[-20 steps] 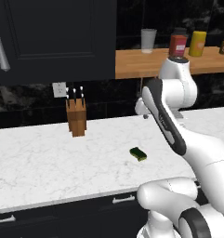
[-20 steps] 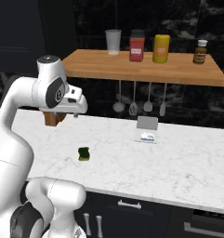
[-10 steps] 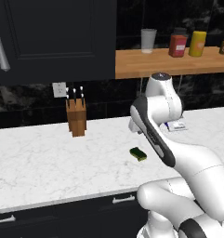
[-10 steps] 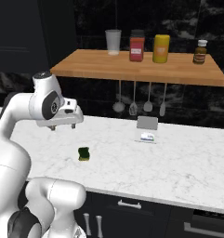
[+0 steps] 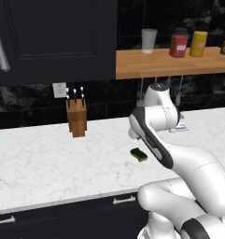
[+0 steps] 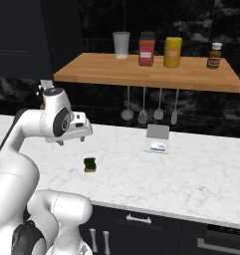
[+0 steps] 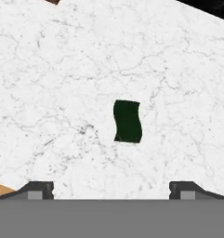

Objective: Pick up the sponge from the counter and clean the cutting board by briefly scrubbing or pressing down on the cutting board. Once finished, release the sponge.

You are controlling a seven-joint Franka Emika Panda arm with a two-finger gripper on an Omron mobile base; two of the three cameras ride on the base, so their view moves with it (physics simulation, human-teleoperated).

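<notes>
The sponge [image 5: 138, 154] [image 6: 89, 165] lies flat on the white marble counter [image 5: 39, 163], around the middle of its depth. In the hand view the sponge [image 7: 128, 121] shows its dark green layer, just right of centre and ahead of the fingertips. My gripper [image 6: 71, 141] [image 7: 111, 190] hangs above the counter, a little behind and above the sponge, pointing down. It is open wide, with nothing between its fingers [image 7: 39, 189]. The cutting board is out of view.
A wooden knife block [image 5: 76, 117] stands at the back wall, left of the arm. A small card stand [image 6: 157, 134] sits on the counter to the right. Above, a wooden shelf [image 6: 151, 72] carries a cup and jars, with utensils [image 6: 141, 114] hanging below.
The arm has folded down and forward, bringing the hand from near the knife block's height to just above the sponge. The sponge has not moved.
</notes>
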